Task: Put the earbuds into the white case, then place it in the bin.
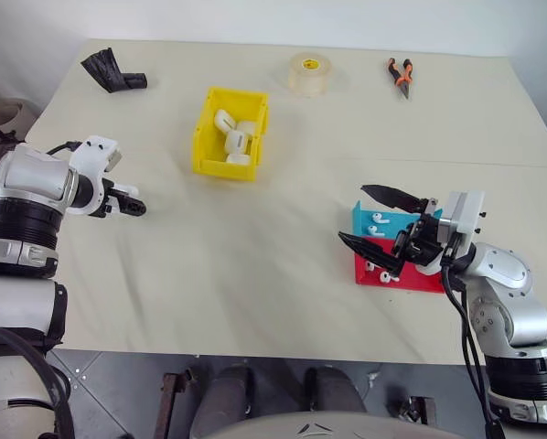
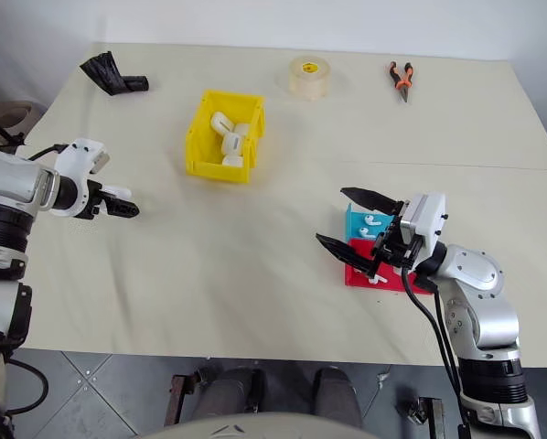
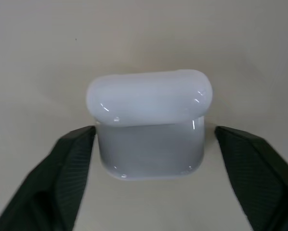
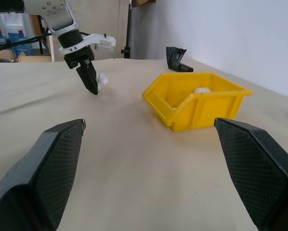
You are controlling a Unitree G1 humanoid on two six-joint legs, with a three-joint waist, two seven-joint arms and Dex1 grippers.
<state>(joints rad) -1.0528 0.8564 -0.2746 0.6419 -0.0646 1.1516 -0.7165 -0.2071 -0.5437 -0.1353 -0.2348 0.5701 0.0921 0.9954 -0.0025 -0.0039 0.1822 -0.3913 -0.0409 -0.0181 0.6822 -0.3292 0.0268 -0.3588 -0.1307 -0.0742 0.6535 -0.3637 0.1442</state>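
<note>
black fingers [image 3: 62, 178] of the left gripper [image 3: 151, 168] flank the white case [image 3: 149, 125], lid shut, one on each side with a sliver of gap, so they are part-open and not yet pinching it. the case stands on the cream surface [image 1: 255, 274] at the left, well apart from the bin [image 1: 230, 133], which sits farther off toward the middle and already holds several white cases.

at the near right, the right gripper [image 1: 383, 224] hangs spread wide and empty over the blue tray [image 1: 370, 219] and red tray [image 1: 402, 274], where the earbuds [image 1: 376, 218] lie (i cannot tell if this case is loaded).

risk, as i judge it: the glossy rounded shell could squirt out or tip if the squeeze lands off-centre.
</note>
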